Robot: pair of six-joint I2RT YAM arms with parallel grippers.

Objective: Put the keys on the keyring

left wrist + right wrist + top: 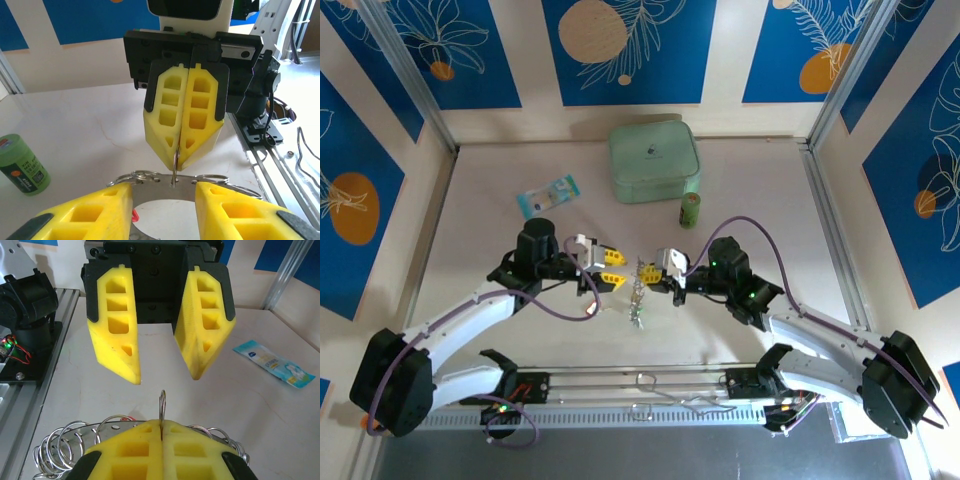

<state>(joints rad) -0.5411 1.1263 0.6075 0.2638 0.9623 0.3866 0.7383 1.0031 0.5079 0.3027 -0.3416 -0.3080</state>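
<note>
- Currently my right claw [179, 159], ribbed yellow plastic, pinches a thin silvery wire loop of the keyring [60, 452].
- My left claw [166, 376] is partly open.

Pale tabletop [500, 170], cream walls [525, 60] with blue leaf-patterned panels [660, 60], aluminium corner posts [407, 75], even light

Keyring [638, 292]: silvery wire loops in a bunch, lying between the two claws. One thin loop [162, 402] stands upright, pinched in the closed right claw [161, 426], just under the partly open left claw [165, 380]. Red key head [135, 215] peeks out beside a left-claw finger.
</note>
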